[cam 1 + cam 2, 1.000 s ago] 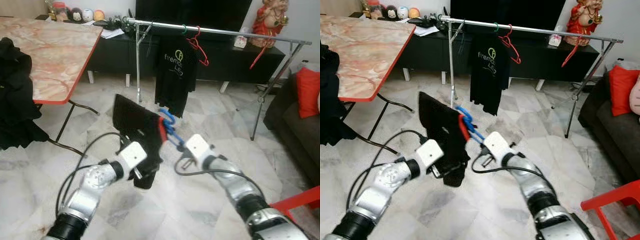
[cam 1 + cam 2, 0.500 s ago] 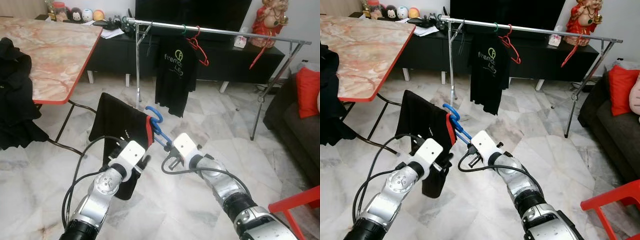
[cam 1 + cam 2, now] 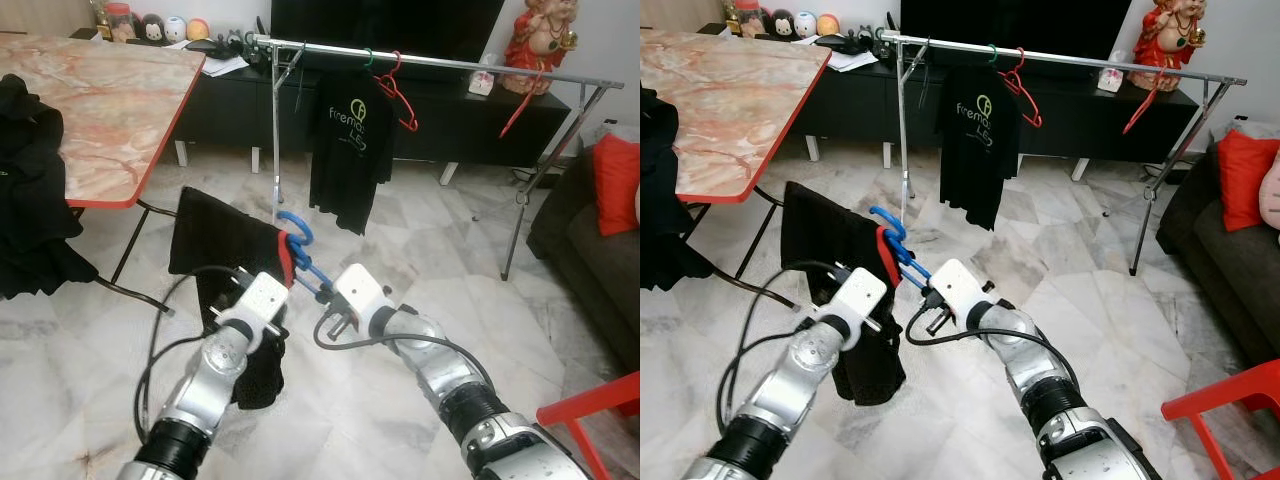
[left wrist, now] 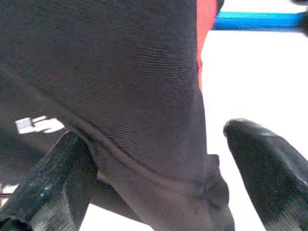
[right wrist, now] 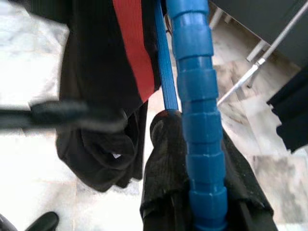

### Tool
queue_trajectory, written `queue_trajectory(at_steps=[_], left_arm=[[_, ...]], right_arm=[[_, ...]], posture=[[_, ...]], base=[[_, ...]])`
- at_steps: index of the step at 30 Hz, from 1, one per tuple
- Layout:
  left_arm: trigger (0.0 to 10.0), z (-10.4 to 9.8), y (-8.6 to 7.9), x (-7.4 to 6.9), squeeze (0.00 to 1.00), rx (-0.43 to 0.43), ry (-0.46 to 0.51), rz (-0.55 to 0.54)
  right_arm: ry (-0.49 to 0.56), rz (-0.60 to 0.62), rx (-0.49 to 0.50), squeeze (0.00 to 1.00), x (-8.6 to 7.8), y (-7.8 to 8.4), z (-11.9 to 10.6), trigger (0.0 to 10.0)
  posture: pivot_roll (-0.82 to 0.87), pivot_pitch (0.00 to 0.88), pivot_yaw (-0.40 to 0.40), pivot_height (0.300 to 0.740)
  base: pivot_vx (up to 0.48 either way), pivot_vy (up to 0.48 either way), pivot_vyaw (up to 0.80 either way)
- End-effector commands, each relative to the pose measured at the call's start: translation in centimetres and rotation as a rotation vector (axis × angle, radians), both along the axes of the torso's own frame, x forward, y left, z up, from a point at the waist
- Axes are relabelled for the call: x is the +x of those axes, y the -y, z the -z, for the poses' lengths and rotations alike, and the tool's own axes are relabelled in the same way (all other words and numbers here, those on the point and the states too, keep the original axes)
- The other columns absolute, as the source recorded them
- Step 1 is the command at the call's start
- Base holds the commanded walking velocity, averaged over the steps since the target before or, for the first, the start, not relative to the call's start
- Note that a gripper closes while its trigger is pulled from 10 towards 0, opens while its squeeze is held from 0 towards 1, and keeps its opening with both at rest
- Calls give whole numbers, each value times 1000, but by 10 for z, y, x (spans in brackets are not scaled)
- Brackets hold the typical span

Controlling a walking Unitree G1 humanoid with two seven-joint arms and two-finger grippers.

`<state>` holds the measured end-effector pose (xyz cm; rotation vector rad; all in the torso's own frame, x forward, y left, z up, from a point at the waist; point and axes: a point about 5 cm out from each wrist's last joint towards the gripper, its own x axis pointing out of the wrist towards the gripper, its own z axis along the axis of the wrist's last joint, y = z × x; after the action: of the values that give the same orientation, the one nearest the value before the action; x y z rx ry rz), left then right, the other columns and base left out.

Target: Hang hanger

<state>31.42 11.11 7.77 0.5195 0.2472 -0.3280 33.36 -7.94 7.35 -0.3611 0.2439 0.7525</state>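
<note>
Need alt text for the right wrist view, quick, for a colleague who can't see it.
The right pincer is shut on a blue hanger, seen close along its ribbed stem. A black shirt with a red collar hangs beside it above pale marble floor.

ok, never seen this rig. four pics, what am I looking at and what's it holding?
It's a humanoid robot with two silver arms, each ending in a gripper of two black fingers. The two wide pictures come from a stereo camera on its head, looking down at its own arms. The two close-ups come from cameras on each wrist, looking along the fingers.

The right gripper is shut on a blue hanger that carries a black shirt with a red collar. The left gripper sits at the shirt's fabric, with its fingers spread either side of the cloth.

Ahead stands a metal clothes rack with another black shirt and a red hanger on it. A marble-topped table is on the left.
</note>
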Motion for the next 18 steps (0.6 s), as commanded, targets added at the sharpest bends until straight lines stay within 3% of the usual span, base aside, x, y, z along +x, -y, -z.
queue_trajectory(at_steps=[1,2,3,4,6,7,18], left_arm=[[10000,0,3,2,0,-18,-19,3],[9255,0,4,2,0,-12,-20,-2],[9255,0,4,2,0,-12,-20,-2],[863,0,3,3,0,-2,-17,-16],[863,0,2,3,0,1,-14,-24],[0,1,2,4,0,9,-11,-27],[0,0,-4,6,0,94,17,-15]], right_arm=[[31,4,25,0,2,1,-9,0],[31,4,24,0,2,1,-9,0],[31,4,24,0,2,1,-9,0],[32,5,24,0,3,1,-10,0],[33,5,24,0,3,2,-10,0],[33,4,19,0,3,3,-10,0],[27,4,12,0,2,4,-10,0]], posture=[[-13,0,-123,740],[-14,0,-123,740],[-14,0,-123,740],[-15,0,-123,740],[-15,0,-123,740],[-14,0,-126,740],[-10,0,-126,740]], base=[[0,0,0],[0,0,0],[0,0,0],[0,0,0],[0,0,0],[0,0,0],[0,0,0]])
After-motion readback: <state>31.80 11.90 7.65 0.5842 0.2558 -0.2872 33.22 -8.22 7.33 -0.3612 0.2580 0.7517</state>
